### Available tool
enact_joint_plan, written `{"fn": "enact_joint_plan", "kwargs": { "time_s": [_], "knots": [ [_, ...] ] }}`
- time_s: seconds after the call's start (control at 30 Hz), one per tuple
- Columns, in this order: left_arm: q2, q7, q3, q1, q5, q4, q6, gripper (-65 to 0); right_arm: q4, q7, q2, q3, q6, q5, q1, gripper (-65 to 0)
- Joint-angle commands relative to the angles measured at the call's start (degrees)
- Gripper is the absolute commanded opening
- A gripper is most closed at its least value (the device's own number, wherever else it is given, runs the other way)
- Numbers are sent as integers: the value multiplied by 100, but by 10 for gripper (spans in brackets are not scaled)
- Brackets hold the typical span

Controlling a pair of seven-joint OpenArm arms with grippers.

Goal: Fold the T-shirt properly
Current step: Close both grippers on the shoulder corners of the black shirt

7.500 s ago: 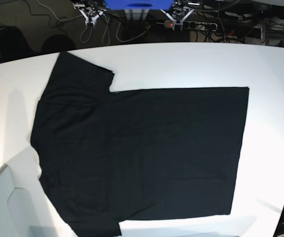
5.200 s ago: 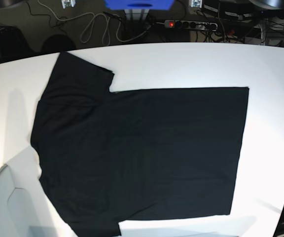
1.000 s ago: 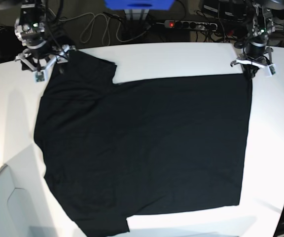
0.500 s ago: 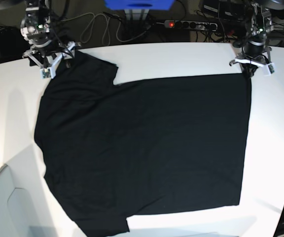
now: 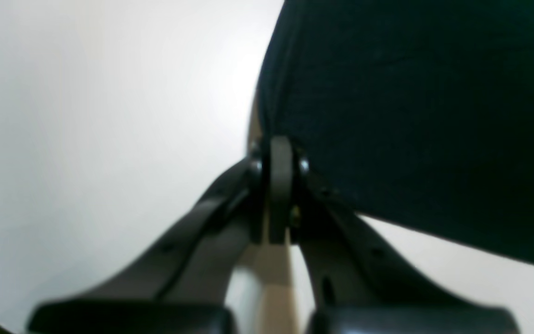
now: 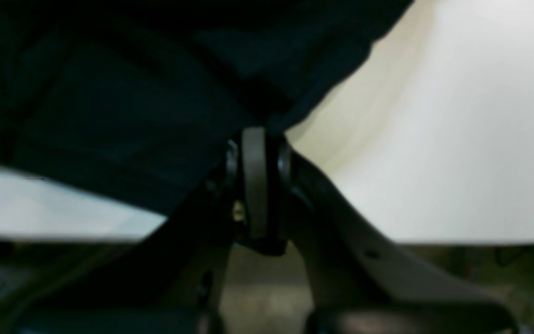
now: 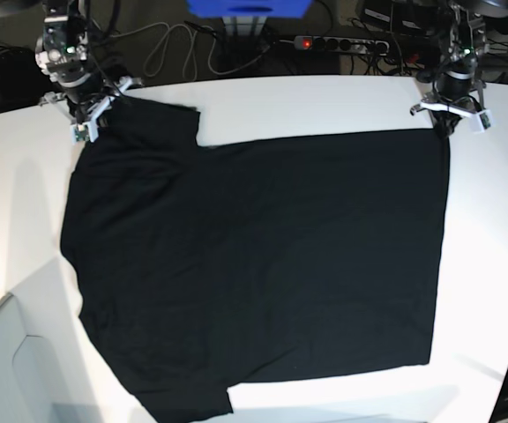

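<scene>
The black T-shirt (image 7: 254,264) lies flat on the white table (image 7: 324,101), plain side up; no print shows. My left gripper (image 7: 446,125) is shut on the shirt's far right hem corner; in the left wrist view the gripper (image 5: 280,153) pinches the cloth edge (image 5: 410,116). My right gripper (image 7: 93,121) is shut on the far left sleeve; in the right wrist view the gripper (image 6: 255,148) pinches the dark cloth (image 6: 132,102), a little above the table.
Cables and a power strip (image 7: 342,42) lie behind the table's far edge. A blue object (image 7: 250,7) stands at the back centre. A grey panel (image 7: 16,370) sits at the near left corner.
Both arms came in and took hold of the shirt's far corners. Over the last second the right gripper has drawn the sleeve slightly to the left; the shirt's far edge has shifted.
</scene>
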Motion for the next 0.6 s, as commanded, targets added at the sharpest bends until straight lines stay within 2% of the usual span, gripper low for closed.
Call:
{"fn": "enact_joint_plan", "kwargs": {
  "time_s": [0.0, 0.17, 0.43, 0.57],
  "knots": [
    [-81, -145, -67, 80, -7, 116, -3, -650, 215, -33, 64, 27, 14, -49, -162, -648],
    [-81, -137, -111, 142, -7, 230, 5, -650, 1094, -33, 73, 27, 14, -67, -496, -647],
    [121, -119, -761, 581, 2, 846, 5, -650, 1656, -7, 47, 273, 14, -67, -979, -647],
    [121, -119, -788, 731, 2, 942, 5, -650, 1648, 459, 73, 370, 14, -67, -1296, -647]
  ]
}}
